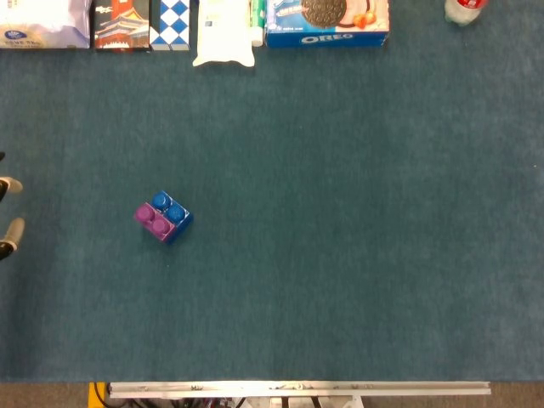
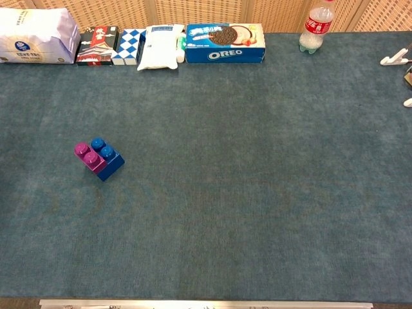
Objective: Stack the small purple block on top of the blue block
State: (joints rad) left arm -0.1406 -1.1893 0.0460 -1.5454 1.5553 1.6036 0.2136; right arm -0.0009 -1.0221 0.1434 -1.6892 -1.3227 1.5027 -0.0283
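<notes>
The small purple block [image 1: 151, 218] [image 2: 86, 154] sits on the left half of the blue block [image 1: 174, 213] [image 2: 111, 162], whose two bare studs show beside it. Both stand on the blue-green cloth, left of the middle. Nothing touches them. Only pale fingertips [image 1: 10, 231] of my left hand [image 1: 7, 208] show at the left edge of the head view, spread apart and holding nothing, well left of the blocks. At the right edge of the chest view, a white hooked object shows, far from the blocks.
Along the far edge stand a white bag [image 2: 35, 35], a red-black box [image 2: 96, 37], a blue-white checked box [image 2: 130, 37], a white pouch [image 2: 159, 46], an Oreo box [image 2: 224, 34] and a plastic bottle [image 2: 315, 27]. The table's metal front rail [image 1: 297, 389] runs along the bottom.
</notes>
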